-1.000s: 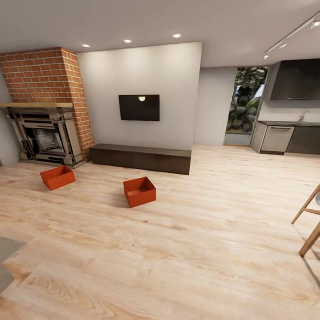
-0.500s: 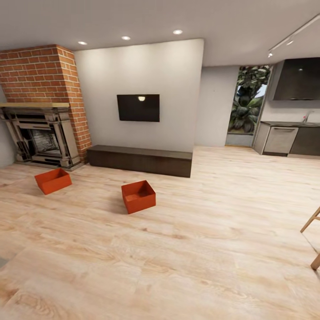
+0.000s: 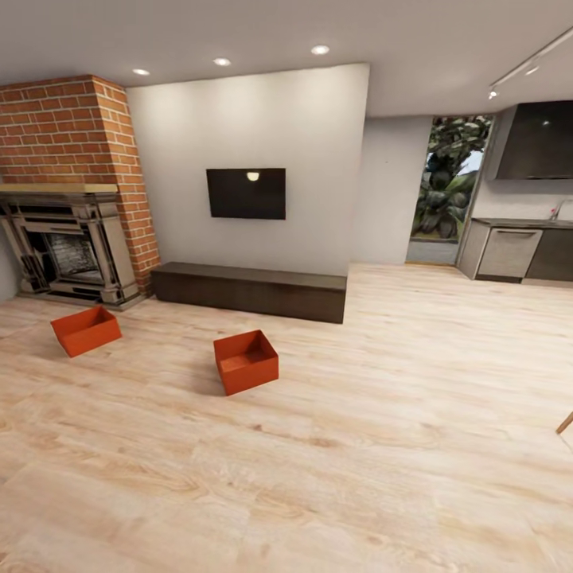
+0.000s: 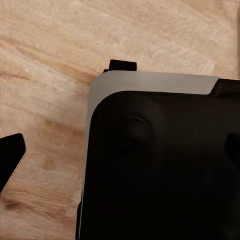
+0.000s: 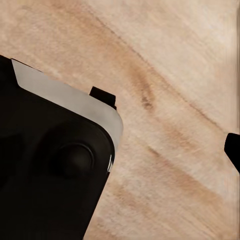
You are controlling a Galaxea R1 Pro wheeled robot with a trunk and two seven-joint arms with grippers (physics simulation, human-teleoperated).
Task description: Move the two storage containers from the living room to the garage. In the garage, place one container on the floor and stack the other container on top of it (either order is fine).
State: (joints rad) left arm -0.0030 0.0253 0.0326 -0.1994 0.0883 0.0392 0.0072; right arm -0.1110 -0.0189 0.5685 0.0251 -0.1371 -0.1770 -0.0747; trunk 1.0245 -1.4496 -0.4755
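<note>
Sitting on light wood planks left of frame centre, two orange-red open-top plastic bins (image 3: 246, 361) (image 3: 86, 329) look stiff, probably light; grip opposite rims. Gripper states: cannot tell.

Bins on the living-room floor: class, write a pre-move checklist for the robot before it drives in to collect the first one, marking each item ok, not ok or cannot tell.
1. Both bins in sight: ok. Near bin and far bin show in the head view.
2. Bins upright, open side up: ok.
3. Bins apart, so one can be taken alone: ok, bare floor lies between them.
4. Path to the near bin free: ok, only wood planks lie ahead of it.
5. Far bin clear of the fireplace: ok, it sits on the floor in front of it.
6. Jaws open and ready: cannot tell, the wrist views show dark robot body over planks.
</note>
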